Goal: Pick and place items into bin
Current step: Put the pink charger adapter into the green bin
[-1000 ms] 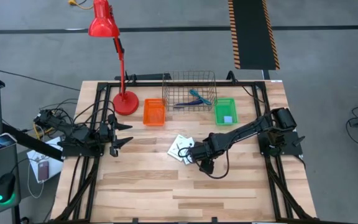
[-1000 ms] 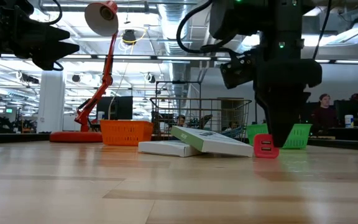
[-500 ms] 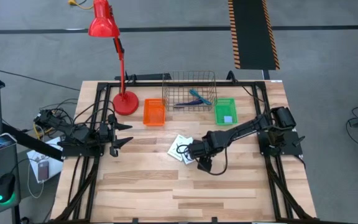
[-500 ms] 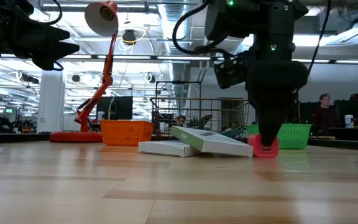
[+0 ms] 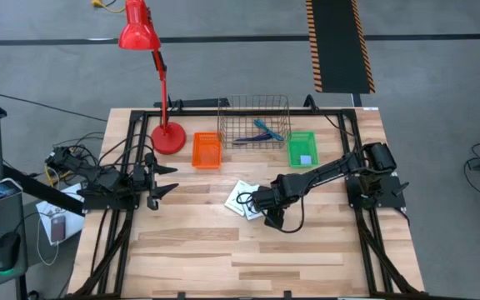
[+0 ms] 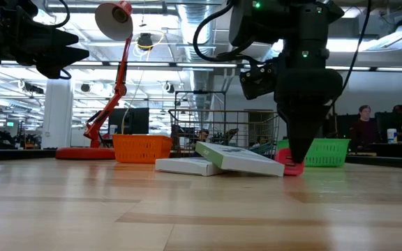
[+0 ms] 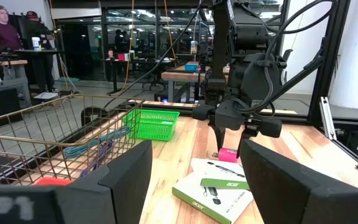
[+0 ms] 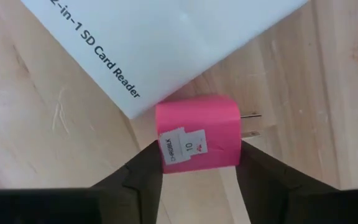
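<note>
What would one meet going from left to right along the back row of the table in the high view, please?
Red lamp base → orange bin → wire basket → green bin.

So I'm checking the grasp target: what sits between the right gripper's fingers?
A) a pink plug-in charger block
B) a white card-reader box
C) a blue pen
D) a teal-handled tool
A: the right wrist view shows the right gripper bracketing the pink charger block, prongs sticking out, beside the white box.
</note>
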{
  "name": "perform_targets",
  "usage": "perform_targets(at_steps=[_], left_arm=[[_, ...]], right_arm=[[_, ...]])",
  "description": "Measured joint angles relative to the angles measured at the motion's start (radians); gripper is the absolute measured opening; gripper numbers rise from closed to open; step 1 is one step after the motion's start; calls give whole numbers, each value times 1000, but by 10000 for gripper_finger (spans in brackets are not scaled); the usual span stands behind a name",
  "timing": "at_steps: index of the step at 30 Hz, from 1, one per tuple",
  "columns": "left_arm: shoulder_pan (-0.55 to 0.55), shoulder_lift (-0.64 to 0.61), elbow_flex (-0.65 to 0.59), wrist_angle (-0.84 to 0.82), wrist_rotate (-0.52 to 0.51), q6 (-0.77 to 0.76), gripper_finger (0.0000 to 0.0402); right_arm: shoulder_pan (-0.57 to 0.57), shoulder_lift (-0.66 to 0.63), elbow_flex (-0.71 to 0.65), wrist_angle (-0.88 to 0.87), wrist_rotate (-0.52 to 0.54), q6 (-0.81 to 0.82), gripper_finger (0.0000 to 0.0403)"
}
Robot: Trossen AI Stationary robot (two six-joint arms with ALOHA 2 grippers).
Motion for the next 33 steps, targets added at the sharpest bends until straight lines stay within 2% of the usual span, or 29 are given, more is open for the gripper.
perform_targets(at_steps=[7,18,26,33], left_arm=[[0,0,0,0,0,0,233],[0,0,0,0,0,0,233],[0,0,0,0,0,0,233],[0,0,0,0,0,0,233]], right_arm=[[-2,0,3,-66,-2,3,161],[-21,0,92,-381,17,8,161],[-60,0,144,-632,155,8,161],[-161,0,150,-708,349,8,161]])
